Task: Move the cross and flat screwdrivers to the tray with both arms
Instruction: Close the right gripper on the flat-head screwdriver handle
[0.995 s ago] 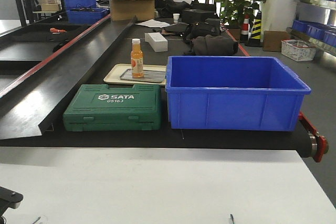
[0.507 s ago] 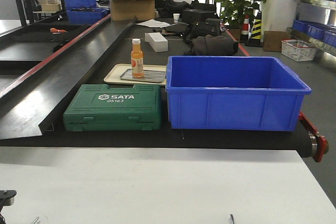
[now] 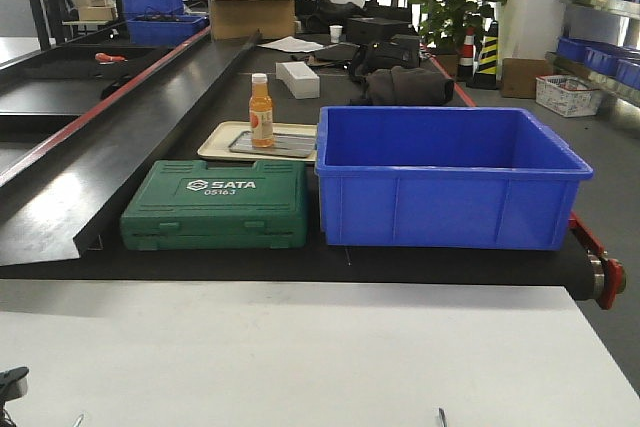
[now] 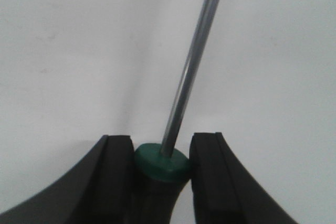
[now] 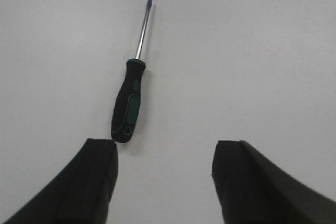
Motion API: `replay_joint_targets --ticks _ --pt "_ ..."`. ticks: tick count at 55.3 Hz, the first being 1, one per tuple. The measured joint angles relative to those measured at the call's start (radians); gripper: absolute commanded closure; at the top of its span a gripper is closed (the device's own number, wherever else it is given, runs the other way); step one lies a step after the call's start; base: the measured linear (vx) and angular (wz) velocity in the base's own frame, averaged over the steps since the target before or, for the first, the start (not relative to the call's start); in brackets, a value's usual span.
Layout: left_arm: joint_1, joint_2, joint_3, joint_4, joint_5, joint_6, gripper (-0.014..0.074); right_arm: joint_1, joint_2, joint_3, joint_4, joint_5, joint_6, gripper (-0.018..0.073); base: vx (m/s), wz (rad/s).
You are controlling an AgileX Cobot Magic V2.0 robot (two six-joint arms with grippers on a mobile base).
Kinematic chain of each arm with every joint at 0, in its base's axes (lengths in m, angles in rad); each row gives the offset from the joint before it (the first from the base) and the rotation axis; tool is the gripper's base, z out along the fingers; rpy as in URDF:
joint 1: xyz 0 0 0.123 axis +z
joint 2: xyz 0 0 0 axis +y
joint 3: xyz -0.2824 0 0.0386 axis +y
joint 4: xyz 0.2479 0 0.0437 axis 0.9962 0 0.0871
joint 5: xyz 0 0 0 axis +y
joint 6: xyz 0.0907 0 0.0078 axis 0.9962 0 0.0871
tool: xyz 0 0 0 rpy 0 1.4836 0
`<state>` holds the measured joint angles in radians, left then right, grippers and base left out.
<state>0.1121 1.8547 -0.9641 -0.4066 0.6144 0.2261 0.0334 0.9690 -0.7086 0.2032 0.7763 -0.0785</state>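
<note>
Desk [image 3: 300,347], white-topped, carries the work toward its front edge; the blue tray [image 3: 288,145] waits beyond its far edge. The left hand [image 4: 161,148] grips one screwdriver [image 4: 193,64] by its handle, apparently ready to lift; the right hand [image 5: 164,150] gapes wide just behind the other screwdriver [image 5: 127,109], poised to straddle it.

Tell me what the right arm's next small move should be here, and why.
Probably nudge the right gripper forward and a little left, then lower it over the handle. Its jaws stand open, and the loose screwdriver lies flat on the white table ahead, with its handle nearer the left finger than the centre. The left gripper is shut on the held screwdriver.
</note>
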Motion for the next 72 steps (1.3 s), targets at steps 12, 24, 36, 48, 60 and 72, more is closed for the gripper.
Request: replay_joint_targets --ticks 12,24,36,48,60,72 --pt "0.0 -0.109 0.0 -0.001 -0.018 -0.002 0.0596 0.0 0.067 -0.006 0.053 0.014 -0.031 0.0081 0.0 0.0" --pt "0.0 -0.155 0.0 0.001 -0.029 -0.004 0.0596 0.0 0.085 -0.006 0.072 -0.018 -0.037 0.0079 0.0 0.0" --pt "0.0 -0.237 0.0 0.001 -0.075 -0.004 0.0596 0.0 0.204 -0.017 0.114 -0.024 -0.094 0.0079 0.0 0.0" --pt "0.0 -0.355 0.0 -0.018 -0.088 -0.004 0.0596 0.092 0.402 -0.116 0.103 -0.044 -0.083 0.0079 0.0 0.0" --pt "-0.025 -0.479 0.001 -0.051 -0.125 -0.004 0.0596 0.202 0.598 -0.242 -0.086 -0.072 0.2 0.0079 0.0 0.0" --pt "-0.063 -0.544 0.001 -0.069 -0.134 -0.004 0.0596 0.276 0.749 -0.339 -0.153 -0.086 0.3 0.0079 0.0 0.0"
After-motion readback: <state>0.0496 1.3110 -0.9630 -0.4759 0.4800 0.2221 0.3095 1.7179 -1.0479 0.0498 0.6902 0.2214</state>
